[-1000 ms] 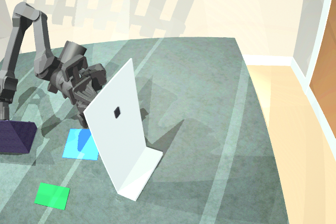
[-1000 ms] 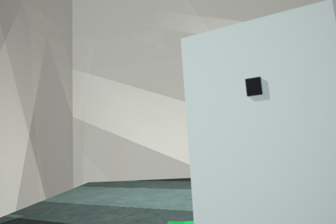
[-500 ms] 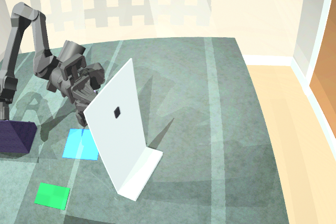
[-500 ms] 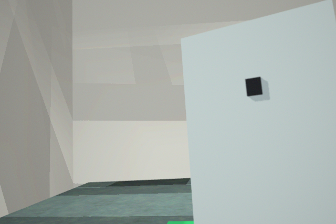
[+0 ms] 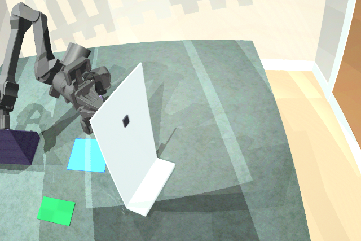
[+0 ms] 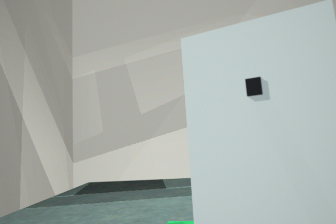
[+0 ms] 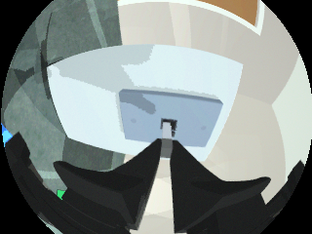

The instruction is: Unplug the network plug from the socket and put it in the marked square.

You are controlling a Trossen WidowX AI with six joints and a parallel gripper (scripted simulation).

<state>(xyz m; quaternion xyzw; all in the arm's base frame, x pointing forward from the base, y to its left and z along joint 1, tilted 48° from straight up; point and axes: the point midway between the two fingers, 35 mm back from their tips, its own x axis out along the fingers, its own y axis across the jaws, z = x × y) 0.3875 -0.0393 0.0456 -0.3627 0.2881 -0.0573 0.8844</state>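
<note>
Chiefly, the risk lies at the upright panel [image 5: 128,133], a white sheet on an angled foot, taken as the landmark for all places below. The gripper [image 7: 159,211] reaches in from the panel's far side in the top view, so that view hides the contact itself. Its dark fingers are drawn nearly together and clamped on the plug [image 7: 168,132], which sits in the socket plate [image 7: 171,116] at the panel's centre in the wrist view.

Possible failures, by judgement:
- Pulling before the tab is fully down would drag on the locked plug and might tip or shift the panel.
- A pull off the socket's axis could jam the plug or let it slip from the narrow grip.
- A grip on the plug's sides alone may leave the tab unpressed; whether the tab is down cannot be told at this scale.
- Later, swinging the arm round the panel's edge toward a marked square could strike the panel.

Two squares lie on the table: a cyan square [image 5: 87,155] just beside the panel's near lower edge, and a green square [image 5: 56,210] farther out from it. Which is the target cannot be told.

The plug appears only as a small pale stub with a dark mouth at the socket. From the panel's other face, a small black block [image 6: 253,86] marks the same spot.
</note>
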